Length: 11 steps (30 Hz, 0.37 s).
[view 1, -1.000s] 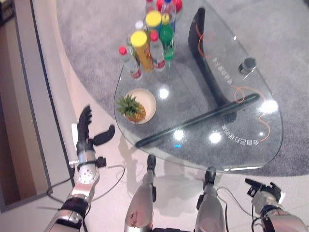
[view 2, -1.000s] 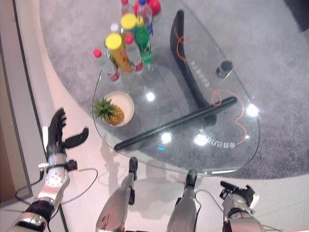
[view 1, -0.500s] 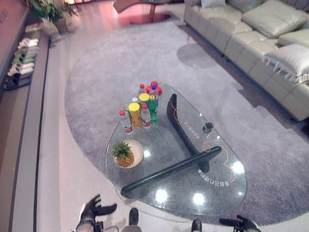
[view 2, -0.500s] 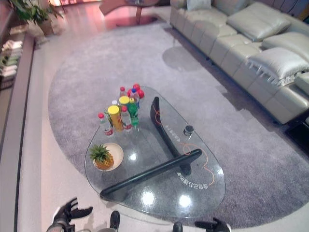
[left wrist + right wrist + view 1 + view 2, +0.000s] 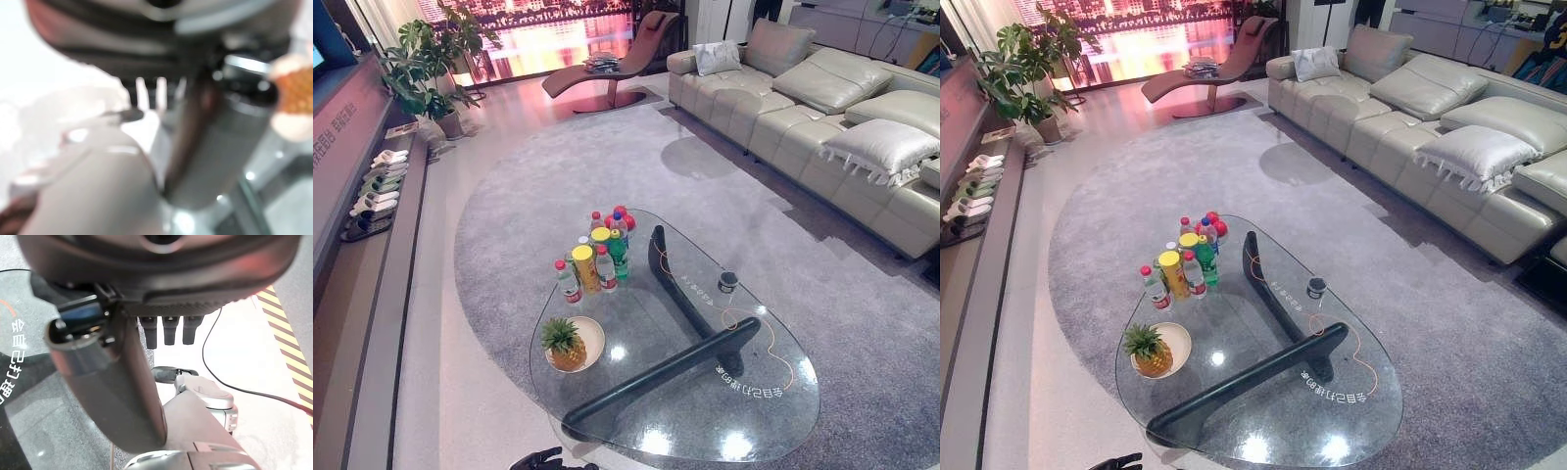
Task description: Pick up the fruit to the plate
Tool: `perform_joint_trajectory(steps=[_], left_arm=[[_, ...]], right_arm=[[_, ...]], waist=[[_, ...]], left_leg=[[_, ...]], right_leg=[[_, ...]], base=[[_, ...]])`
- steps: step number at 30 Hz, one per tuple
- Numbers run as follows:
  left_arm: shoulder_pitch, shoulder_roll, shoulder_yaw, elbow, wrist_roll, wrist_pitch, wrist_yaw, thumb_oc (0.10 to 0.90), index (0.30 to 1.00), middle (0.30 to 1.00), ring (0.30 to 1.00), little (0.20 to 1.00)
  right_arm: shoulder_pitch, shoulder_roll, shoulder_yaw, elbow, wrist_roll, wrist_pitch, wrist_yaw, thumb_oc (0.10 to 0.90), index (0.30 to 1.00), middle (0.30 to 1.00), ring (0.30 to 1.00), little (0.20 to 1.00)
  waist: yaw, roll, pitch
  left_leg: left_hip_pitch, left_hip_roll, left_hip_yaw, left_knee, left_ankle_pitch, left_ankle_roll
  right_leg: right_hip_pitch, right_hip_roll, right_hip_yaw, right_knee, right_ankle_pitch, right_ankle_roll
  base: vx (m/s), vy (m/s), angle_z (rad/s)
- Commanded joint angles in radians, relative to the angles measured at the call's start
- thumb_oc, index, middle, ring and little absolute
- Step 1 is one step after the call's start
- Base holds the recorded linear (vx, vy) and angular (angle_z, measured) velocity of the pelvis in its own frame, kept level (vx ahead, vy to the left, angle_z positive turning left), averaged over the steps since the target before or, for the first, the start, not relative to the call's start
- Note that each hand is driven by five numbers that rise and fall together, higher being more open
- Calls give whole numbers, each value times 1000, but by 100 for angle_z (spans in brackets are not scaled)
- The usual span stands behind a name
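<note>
A pineapple [image 5: 562, 344] with a green crown stands upright on a cream plate [image 5: 592, 336] near the left end of the glass table [image 5: 781, 423]. Neither hand holds anything. My left hand [image 5: 542, 458] is low, in front of the table's near edge, with relaxed, spread fingers. In the blurred left wrist view the straight fingers [image 5: 157, 92] point down, with the pineapple [image 5: 299, 94] off to one side. In the right wrist view my right hand [image 5: 161, 271] hangs beside the table with straight fingers [image 5: 168, 330].
Several bottles and a yellow-lidded can [image 5: 596, 257] cluster behind the plate. A small dark cup [image 5: 728, 282] and an orange cord [image 5: 744, 328] lie on the glass above the table's dark base [image 5: 680, 360]. A grey rug [image 5: 529, 196] surrounds the table. A sofa [image 5: 822, 108] stands far right.
The head camera has tilted up and now takes in the whole room. My left hand has dropped towards the bottom edge. The pineapple stays on the plate.
</note>
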Motion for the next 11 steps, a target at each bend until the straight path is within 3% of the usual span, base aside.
perform_joint_trajectory(steps=[1, 11], left_arm=[[-88, 25, -3, 67, 64, 21, -26, 800, 900, 900, 900, 900], [-83, 15, -9, 81, 87, 24, -26, 800, 900, 900, 900, 900]], right_arm=[[-67, 11, 12, 36, -29, 19, 6, 800, 900, 900, 900, 900], [-59, 19, 19, 50, -60, 23, 16, 800, 900, 900, 900, 900]], waist=[[-1, -9, 29], [-5, -11, 21]], left_leg=[[65, 62, 22, 6, -44, -40], [78, 66, 23, 6, -51, -41]], right_leg=[[-26, -36, -49, 1, 104, 13], [-20, -42, -46, 1, 105, 17]], base=[[58, -1, -2], [41, -1, -5]])
